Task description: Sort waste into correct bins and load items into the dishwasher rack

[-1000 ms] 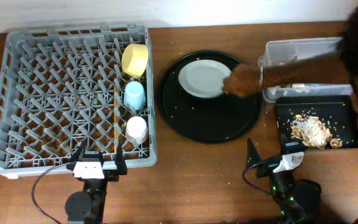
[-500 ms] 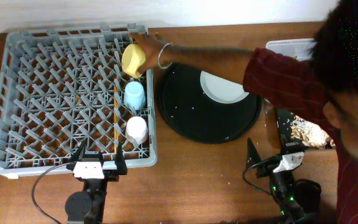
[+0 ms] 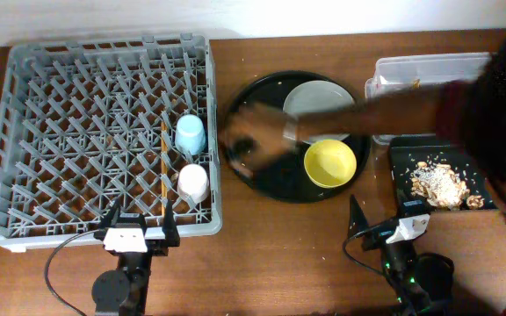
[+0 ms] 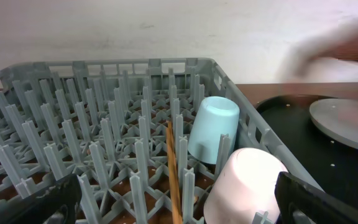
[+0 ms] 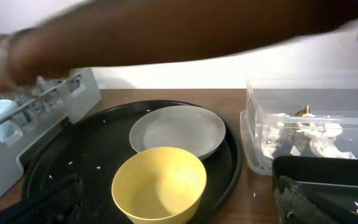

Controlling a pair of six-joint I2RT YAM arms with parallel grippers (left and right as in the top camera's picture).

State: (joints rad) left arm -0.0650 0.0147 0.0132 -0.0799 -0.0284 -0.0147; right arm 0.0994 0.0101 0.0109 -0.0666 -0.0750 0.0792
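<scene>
Big grey dishwasher rack takes up the left side of the table. Two cups sit mouth-down along its right edge: the light blue cup farther back and the pink-white cup nearer. The wooden chopsticks lie flat in the rack just left of the cups, running near to far.

Right of the rack is the round black tray. The pale grey plate sits on its far-right part, and the yellow bowl stands upright and empty just beside the plate's near edge. Can't tell if the two actually touch.

A person's arm reaches in from the right across that tray. It's all motion blur, with the hand over the tray's left half, and I can't make out whether it's holding anything.

On the far right, the clear tub has crumpled white tissue inside. The shallow black rectangular tray sits just in front of it with beige food scraps piled in it.

Both robot arms are parked at the near edge of the table. The left gripper is at the rack's near rim, fingers spread apart, nothing between them. The right gripper is near the black rectangular tray's near-left corner, fingers also spread, holding nothing.
</scene>
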